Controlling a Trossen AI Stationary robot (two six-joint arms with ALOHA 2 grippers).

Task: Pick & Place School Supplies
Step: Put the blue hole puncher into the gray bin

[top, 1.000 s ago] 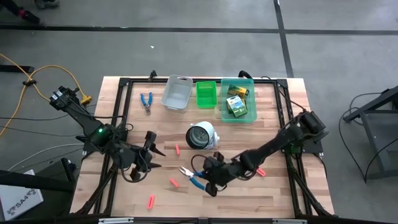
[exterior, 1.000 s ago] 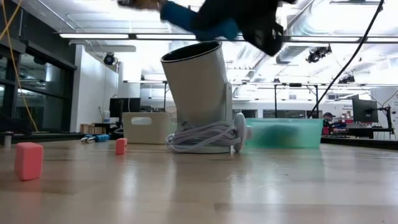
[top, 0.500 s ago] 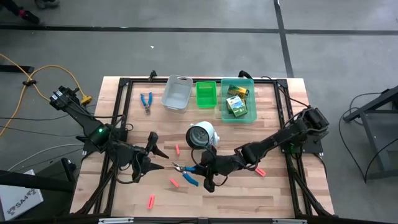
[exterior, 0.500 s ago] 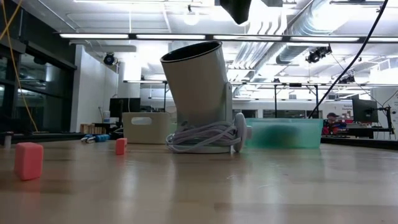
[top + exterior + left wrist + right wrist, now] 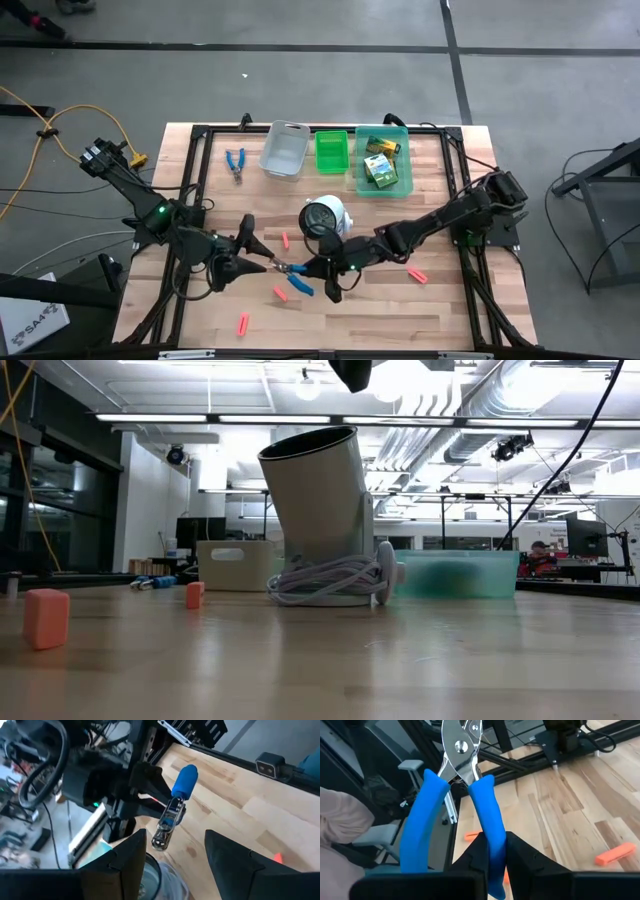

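The blue-handled pliers (image 5: 293,277), with metal jaws, hang in the air between the two arms. My right gripper (image 5: 325,272) is shut on them and comes in from the table's right. My left gripper (image 5: 255,262) is open and faces it from the left. In the left wrist view the metal tip (image 5: 161,838) sits between my left gripper's (image 5: 175,857) spread fingers, with no touch showing. A second pair of pliers (image 5: 235,163) lies at the far left. Crayon boxes (image 5: 381,166) lie in the teal bin. Red-pink stubs (image 5: 285,240) (image 5: 243,322) lie on the wood. My right gripper (image 5: 492,857) pinches one blue handle (image 5: 487,815) of the pliers between its two fingers (image 5: 470,857), which lie along that handle. The other handle (image 5: 417,830) is free. The pliers are lifted clear of the table, their metal jaws (image 5: 461,740) pointing away toward the left arm.
The round white object (image 5: 325,217) with its coiled cord stands just beyond the grippers, mid-table. Grey bin (image 5: 284,150), green bin (image 5: 331,150) and teal bin (image 5: 396,183) line the far edge. More stubs (image 5: 280,293) (image 5: 418,274) lie near; two (image 5: 46,618) (image 5: 194,594) show in the low view.
My right gripper has carried the pliers up and toward the table's left, rising out of the low view's top. The pliers' tip now points at the left gripper. My left gripper has risen a little, and the tip now reaches between its fingers.
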